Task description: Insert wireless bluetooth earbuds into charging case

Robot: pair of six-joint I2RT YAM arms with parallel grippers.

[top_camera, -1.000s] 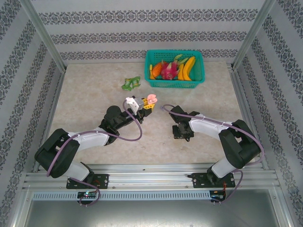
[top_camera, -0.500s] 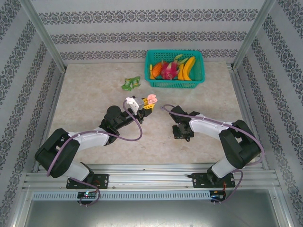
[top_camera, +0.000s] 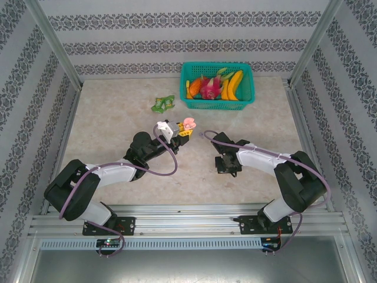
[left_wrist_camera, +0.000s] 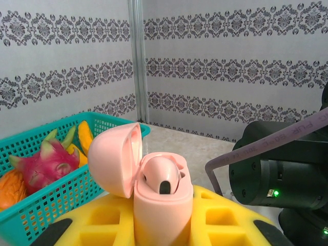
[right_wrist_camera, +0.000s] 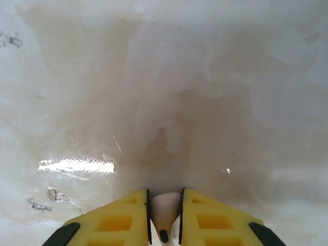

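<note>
My left gripper (top_camera: 183, 131) is raised over the table's middle, shut on a pale pink charging case (left_wrist_camera: 163, 205) that stands upright between its yellow fingers (left_wrist_camera: 97, 220). The case's lid (left_wrist_camera: 114, 159) is swung open to the left, and one pink earbud (left_wrist_camera: 160, 174) sits in it. My right gripper (top_camera: 227, 167) points down close to the tabletop, a little right of centre. In the right wrist view a pale pink earbud (right_wrist_camera: 165, 207) is pinched between the yellow fingers (right_wrist_camera: 120, 221) of the right gripper (right_wrist_camera: 165, 218), just above the table.
A teal basket (top_camera: 247, 88) of toy fruit stands at the back, right of centre. A green toy (top_camera: 163, 104) lies to its left. Metal frame posts and patterned walls close in the table on three sides.
The right gripper's jaws have closed in on the earbud. Both arms have stayed almost where they were, and the left still holds the open case.
</note>
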